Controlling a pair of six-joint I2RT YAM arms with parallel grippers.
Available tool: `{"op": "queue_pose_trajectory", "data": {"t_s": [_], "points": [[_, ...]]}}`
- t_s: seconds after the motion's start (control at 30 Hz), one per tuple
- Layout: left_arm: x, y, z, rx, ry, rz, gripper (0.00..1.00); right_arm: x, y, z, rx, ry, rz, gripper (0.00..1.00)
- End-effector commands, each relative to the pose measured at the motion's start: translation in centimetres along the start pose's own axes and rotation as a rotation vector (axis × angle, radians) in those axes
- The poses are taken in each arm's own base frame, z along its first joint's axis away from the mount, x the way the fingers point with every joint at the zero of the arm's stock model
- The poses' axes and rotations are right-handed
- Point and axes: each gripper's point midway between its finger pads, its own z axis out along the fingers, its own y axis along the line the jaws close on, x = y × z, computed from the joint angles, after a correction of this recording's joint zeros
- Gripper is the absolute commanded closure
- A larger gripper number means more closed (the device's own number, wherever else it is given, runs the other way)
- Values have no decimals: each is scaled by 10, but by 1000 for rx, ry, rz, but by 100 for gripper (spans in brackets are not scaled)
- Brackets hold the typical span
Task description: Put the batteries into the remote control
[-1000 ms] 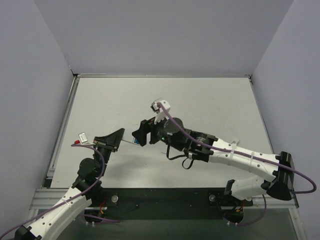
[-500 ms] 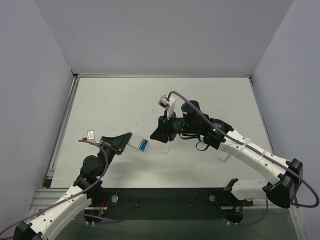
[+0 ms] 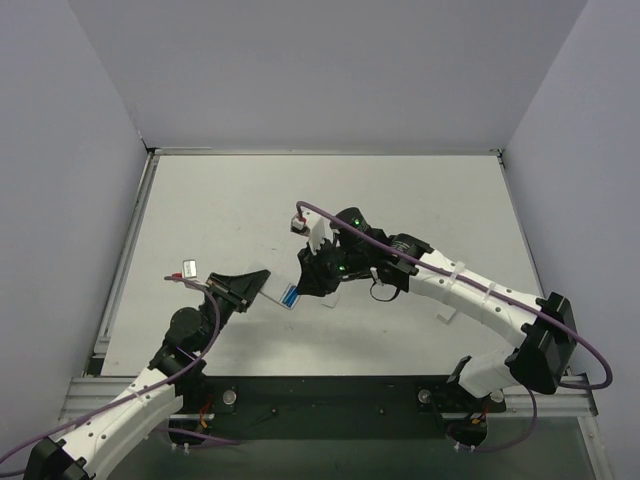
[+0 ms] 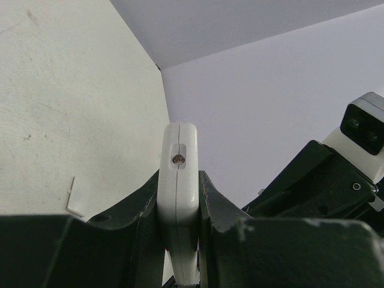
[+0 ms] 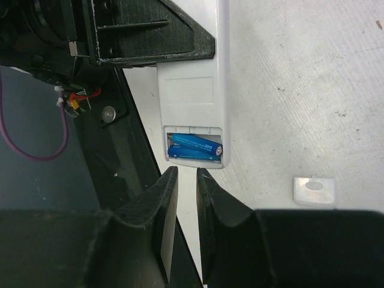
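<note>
My left gripper (image 3: 245, 288) is shut on the slim white remote control (image 3: 270, 286), holding it above the table. In the left wrist view the remote control (image 4: 178, 138) stands edge-on between the jaws of the left gripper (image 4: 179, 177). Its back compartment is uncovered, and two blue batteries (image 5: 195, 147) lie side by side inside the remote control (image 5: 191, 90); these batteries (image 3: 290, 296) show as a blue spot from above. My right gripper (image 5: 187, 171) hovers just off that end, jaws a narrow gap apart with nothing between them; from above the right gripper (image 3: 305, 278) is beside the remote's tip.
A small white battery cover (image 5: 314, 189) lies loose on the white table (image 3: 420, 200), just right of the remote's end; from above the cover (image 3: 331, 299) is under the right wrist. Grey walls close the table on three sides.
The right gripper's jaws have narrowed from wide to a slim gap, and it has come back left to the remote's open end. The left gripper has turned the remote so the batteries face up.
</note>
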Motion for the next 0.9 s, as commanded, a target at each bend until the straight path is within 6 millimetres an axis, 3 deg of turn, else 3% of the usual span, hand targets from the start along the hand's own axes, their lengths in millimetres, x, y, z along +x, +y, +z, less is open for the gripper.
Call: {"op": "queue_pose_trajectory", "data": {"t_s": [0.0, 0.3, 0.87], "points": [[-4, -39, 1, 114, 2, -24, 100, -15, -1, 1, 38, -8, -68, 85], [-3, -42, 2, 124, 8, -26, 100, -8, -14, 7, 108, 31, -61, 87], [-3, -48, 3, 135, 13, -22, 100, -2, -8, 16, 71, 66, -50, 95]]}}
